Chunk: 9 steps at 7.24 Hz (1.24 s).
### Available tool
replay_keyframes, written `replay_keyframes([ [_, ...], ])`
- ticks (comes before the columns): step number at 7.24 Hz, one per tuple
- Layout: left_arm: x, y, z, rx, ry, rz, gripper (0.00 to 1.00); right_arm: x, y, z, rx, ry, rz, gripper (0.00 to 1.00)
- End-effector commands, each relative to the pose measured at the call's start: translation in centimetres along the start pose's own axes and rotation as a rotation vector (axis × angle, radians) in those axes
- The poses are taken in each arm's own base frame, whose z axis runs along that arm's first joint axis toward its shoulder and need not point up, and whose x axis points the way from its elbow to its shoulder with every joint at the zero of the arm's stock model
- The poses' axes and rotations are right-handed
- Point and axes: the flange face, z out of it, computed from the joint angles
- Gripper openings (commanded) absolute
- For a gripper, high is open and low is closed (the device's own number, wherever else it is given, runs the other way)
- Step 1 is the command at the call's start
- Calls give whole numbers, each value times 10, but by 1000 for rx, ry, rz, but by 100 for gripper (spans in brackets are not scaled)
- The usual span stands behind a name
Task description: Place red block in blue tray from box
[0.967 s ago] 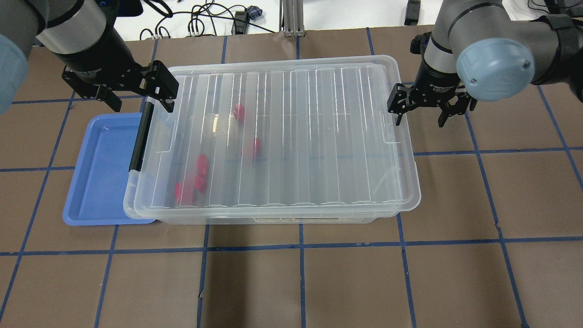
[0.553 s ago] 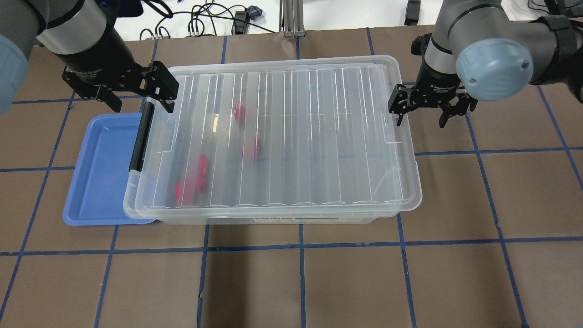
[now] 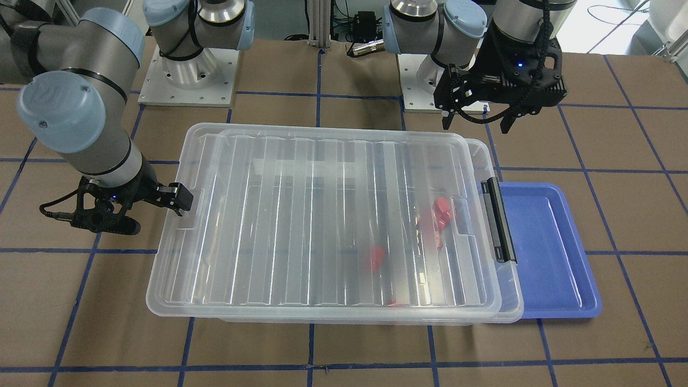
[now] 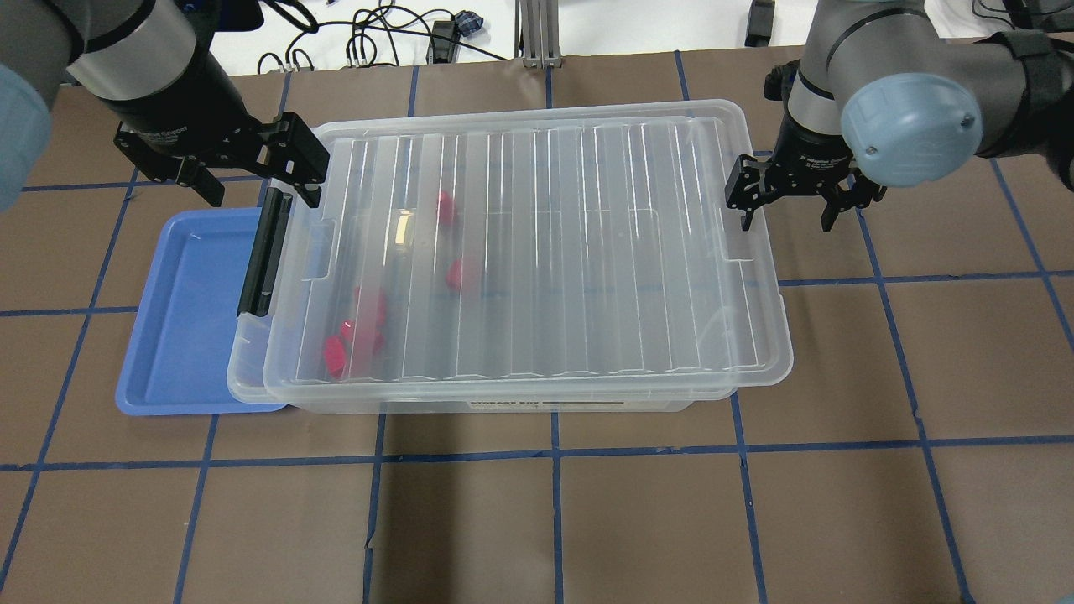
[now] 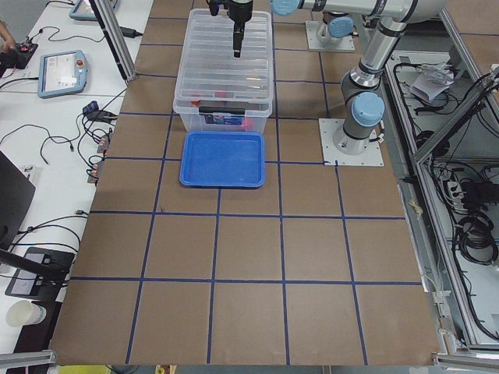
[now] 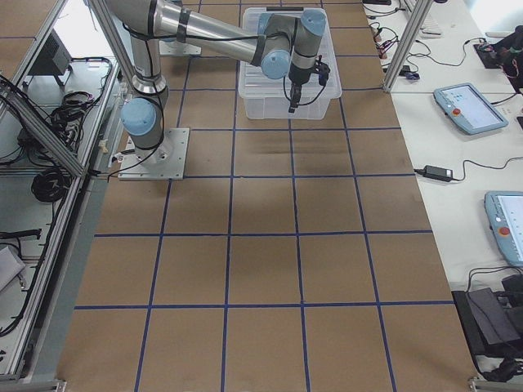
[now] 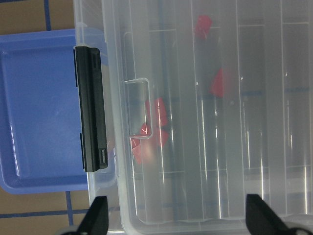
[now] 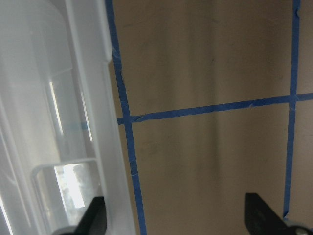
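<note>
The step in hand is judged to be lid removal. The ribbed lid (image 4: pixel 545 252) lies offset on the box (image 4: pixel 545 404), overhanging its end at the right of the overhead frame, so no red block (image 4: pixel 457 273) can be reached yet. The red blocks are seen inside the box, left of centre. The blue tray (image 4: pixel 185 335) lies at centre left, beside the black latch (image 4: pixel 262 252).

The right end effector (image 4: pixel 786 220) is spread wide at the lid's right edge and grasps nothing. The left end effector (image 4: pixel 256 180) is likewise released, at the upper left corner. Next, the lid needs to be slid further off the box to the right.

The blocks are blurred by the ribs, so about 5 are counted, uncertainly. Contact between the right end effector and the lid cannot be told. The tray's inner edge is hidden by the box.
</note>
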Motion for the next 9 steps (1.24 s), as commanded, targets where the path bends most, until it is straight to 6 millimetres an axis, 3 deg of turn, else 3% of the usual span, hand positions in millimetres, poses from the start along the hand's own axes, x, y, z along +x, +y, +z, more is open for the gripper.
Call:
replay_keyframes([
  [1, 0, 0, 0, -2, -3, 0, 100, 26, -5, -1, 1, 48, 14, 100],
  [5, 0, 4, -1, -2, -9, -8, 100, 63, -11, -2, -4, 61, -7, 100],
  [6, 0, -9, 2, -6, -2, 0, 100, 76, -12, -2, -6, 58, -18, 100],
  [7, 0, -10, 9, -18, 5, -11, 100, 91, -14, -2, -9, 70, -41, 100],
  [9, -8, -18, 1, -2, -3, -17, 100, 116, -15, 1, -21, 80, -63, 100],
])
